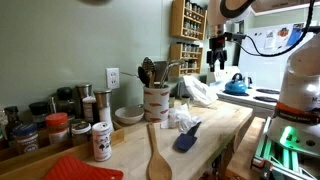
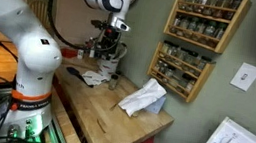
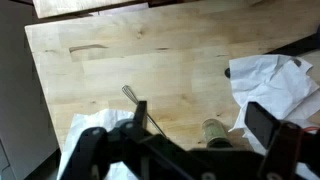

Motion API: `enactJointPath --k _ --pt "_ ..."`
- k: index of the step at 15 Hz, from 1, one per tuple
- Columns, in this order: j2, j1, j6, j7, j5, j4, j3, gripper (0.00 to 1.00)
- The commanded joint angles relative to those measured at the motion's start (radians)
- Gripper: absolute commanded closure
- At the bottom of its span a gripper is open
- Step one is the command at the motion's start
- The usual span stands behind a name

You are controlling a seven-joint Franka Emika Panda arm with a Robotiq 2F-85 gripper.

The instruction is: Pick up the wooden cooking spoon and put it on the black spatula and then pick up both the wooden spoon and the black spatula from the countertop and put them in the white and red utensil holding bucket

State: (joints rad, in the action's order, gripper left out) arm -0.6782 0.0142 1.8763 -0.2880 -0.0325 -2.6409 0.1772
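In an exterior view the spoon lies flat at the front of the bench, its bowl toward the near edge and its handle pointing back at the bucket. The spatula lies just beside the spoon on the side nearer the robot, angled away from it. The 2 are apart, not touching. The bucket stands upright behind them with dark utensils sticking out of it. The hand hangs high at the back, near the spice racks and above a blue kettle. It is well apart from the spoon, the spatula and the bucket. A white cloth lies crumpled between the bucket and the kettle. Jars crowd the left end of the bench.

In the other exterior view the arm reaches over the far end of the bench and the hand points down, clear of the wood. A cluster of dark things sits below it, too small to tell apart. The cloth lies near the wall, under 2 spice racks.

In the wrist view the hand is open, its 2 fingers spread wide with nothing between them. Bare bench fills most of the picture below it. The cloth lies at one side, and a thin wire utensil rests on the wood near the other finger.
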Motion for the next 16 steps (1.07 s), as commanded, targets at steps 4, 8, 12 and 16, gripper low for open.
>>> enactJointPath --k 4,8,12,16 --pt "0.013 0.025 -0.017 -0.014 -0.004 0.029 0.012 0.00" --pt "0.044 0.119 -0.069 -0.107 -0.117 0.102 0.110 0.00" --pt "0.081 0.184 -0.081 -0.299 -0.245 0.153 0.232 0.00" --pt "0.203 0.209 0.058 -0.492 -0.316 0.221 0.346 0.00"
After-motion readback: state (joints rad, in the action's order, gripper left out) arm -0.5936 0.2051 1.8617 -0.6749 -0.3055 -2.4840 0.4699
